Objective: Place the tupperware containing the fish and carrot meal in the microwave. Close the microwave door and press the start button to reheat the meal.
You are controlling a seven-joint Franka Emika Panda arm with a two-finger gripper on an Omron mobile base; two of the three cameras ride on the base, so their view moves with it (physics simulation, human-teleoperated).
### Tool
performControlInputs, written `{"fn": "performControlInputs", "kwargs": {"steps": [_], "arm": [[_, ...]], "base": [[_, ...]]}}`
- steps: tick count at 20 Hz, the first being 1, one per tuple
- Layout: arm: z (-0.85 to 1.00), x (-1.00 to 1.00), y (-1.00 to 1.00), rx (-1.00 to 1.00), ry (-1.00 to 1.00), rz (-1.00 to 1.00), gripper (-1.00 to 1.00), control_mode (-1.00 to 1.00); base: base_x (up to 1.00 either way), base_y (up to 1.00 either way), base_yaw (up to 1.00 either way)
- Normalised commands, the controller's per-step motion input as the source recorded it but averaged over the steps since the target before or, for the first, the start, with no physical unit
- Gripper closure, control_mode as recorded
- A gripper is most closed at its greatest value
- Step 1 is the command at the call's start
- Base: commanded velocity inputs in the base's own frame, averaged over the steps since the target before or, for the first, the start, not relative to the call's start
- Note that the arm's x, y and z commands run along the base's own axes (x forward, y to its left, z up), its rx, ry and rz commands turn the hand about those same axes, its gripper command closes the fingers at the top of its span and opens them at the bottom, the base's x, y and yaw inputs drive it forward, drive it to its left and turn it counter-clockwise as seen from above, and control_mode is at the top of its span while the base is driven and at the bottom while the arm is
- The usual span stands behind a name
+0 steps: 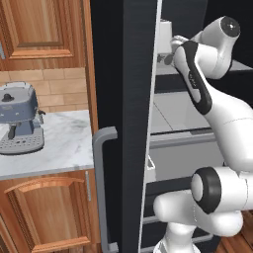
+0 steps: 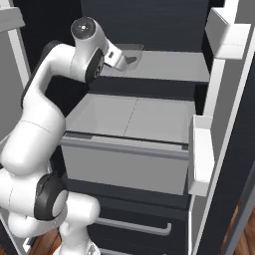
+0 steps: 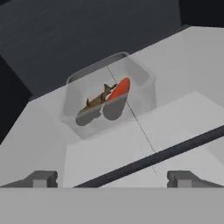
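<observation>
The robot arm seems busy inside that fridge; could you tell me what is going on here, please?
The arm is reaching into the open fridge toward the tupperware on a grey shelf. The fish and carrot meal shows through its walls. The gripper is open and short of the tub, holding nothing, so the pick-up has not happened yet.

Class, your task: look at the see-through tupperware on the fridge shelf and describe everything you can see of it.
The tupperware is a shallow tub of clear greyish plastic with rounded corners and a flared rim. It sits upright and level on a pale grey fridge shelf, towards the dark back wall. Through its walls show an orange-red piece, a thin brownish piece and two dark rounded shapes below them. Whether it has a lid cannot be told. Nothing touches it but the shelf; the open gripper hangs short of it.
</observation>
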Motion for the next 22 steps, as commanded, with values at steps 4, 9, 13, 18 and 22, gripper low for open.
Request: {"fn": "performControlInputs", "kwargs": {"steps": [4, 9, 13, 18, 22], "arm": [[-0.01, 0.47, 0.00, 0.00, 0.00, 0.00, -1.00, -1.00], [-0.02, 0.47, -0.03, 0.00, 0.01, 0.00, -1.00, -1.00], [-0.02, 0.51, -0.10, 0.00, 0.06, 0.00, -1.00, -1.00], [-0.08, 0.46, -0.13, 0.00, 0.08, 0.00, -1.00, -1.00], [-0.16, 0.47, -0.06, 0.00, 0.11, 0.00, -1.00, -1.00]], "base": [[0.00, 0.00, 0.00], [0.00, 0.00, 0.00], [0.00, 0.00, 0.00], [0.00, 0.00, 0.00], [0.00, 0.00, 0.00]]}}
